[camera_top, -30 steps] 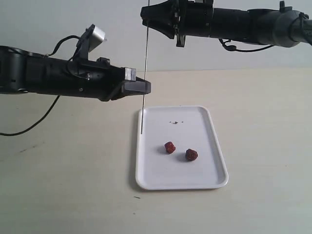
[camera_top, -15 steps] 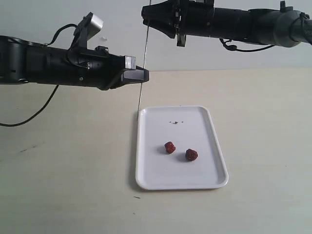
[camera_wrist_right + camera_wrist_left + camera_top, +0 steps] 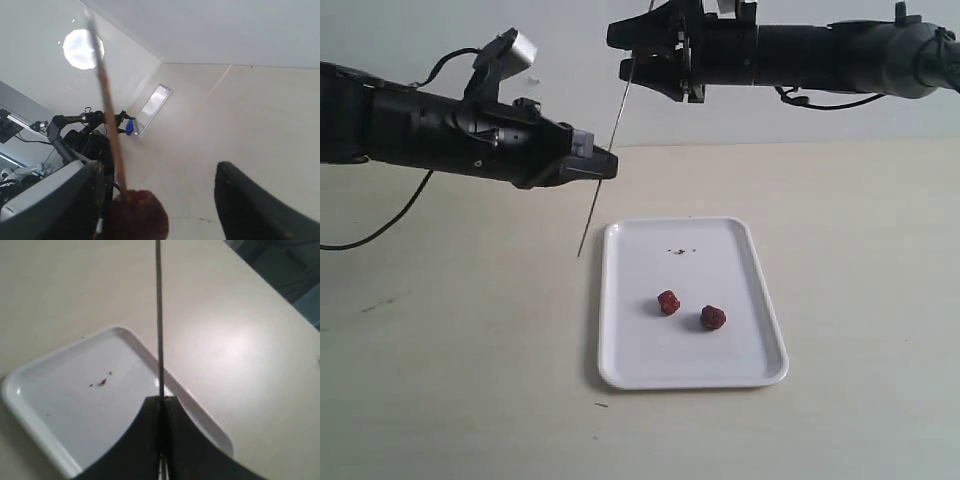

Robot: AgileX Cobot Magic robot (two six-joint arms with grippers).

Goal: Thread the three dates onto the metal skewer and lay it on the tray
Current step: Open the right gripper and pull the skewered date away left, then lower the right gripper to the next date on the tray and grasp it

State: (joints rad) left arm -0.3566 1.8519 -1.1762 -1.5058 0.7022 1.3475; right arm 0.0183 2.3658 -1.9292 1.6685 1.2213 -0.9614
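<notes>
Exterior view: left gripper (image 3: 611, 166) is clamped on the metal skewer (image 3: 592, 215) about midway. The rod is tilted, its lower tip hanging over the table (image 3: 470, 380) just beside the tray (image 3: 720, 255), its upper end running up into the right gripper (image 3: 622, 52). We judge this hold leaves the top free so a date can be pushed down it. One date (image 3: 668, 302) lies loose on the tray near the other date (image 3: 713, 317), not touching. No writing readable.

Left wrist view: fingers (image 3: 145, 440) are pressed together with the skewer pinched between them. Tray is below, only dark specks (image 3: 101, 382) on it here.

Right wrist view: third date (image 3: 141, 216) sits speared on the skewer, against one side of the right gripper. The opposite side stands well clear, so we read this gripper as spread wide, not squeezing the date. No brand or label legible in any view.
</notes>
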